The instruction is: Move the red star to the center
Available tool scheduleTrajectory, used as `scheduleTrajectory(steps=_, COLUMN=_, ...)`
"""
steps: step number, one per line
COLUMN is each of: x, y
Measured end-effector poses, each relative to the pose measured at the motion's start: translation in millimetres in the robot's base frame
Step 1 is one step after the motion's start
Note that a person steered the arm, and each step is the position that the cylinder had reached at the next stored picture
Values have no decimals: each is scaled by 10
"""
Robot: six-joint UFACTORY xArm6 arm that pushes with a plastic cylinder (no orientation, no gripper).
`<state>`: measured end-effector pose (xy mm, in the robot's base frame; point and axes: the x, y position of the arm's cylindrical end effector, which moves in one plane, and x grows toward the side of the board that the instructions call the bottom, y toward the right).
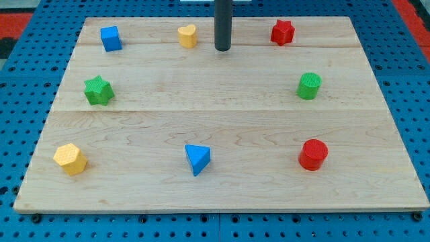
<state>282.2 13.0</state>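
The red star (pixel 283 32) lies near the view's top right of the wooden board (pixel 222 114). My tip (pixel 222 49) is the lower end of the dark rod near the view's top middle. It stands well to the left of the red star, apart from it, and just right of the yellow block (pixel 188 35), not touching it.
A blue cube (pixel 111 38) lies at top left, a green star (pixel 99 91) at left, a yellow hexagon (pixel 70 159) at bottom left, a blue triangle (pixel 197 158) at bottom middle, a red cylinder (pixel 313 154) at bottom right, a green cylinder (pixel 309 86) at right.
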Motion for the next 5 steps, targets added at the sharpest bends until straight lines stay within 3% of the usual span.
scheduleTrajectory(steps=2, x=135, y=32)
scheduleTrajectory(steps=4, x=158, y=1385)
scheduleTrajectory(steps=5, x=-217, y=1734)
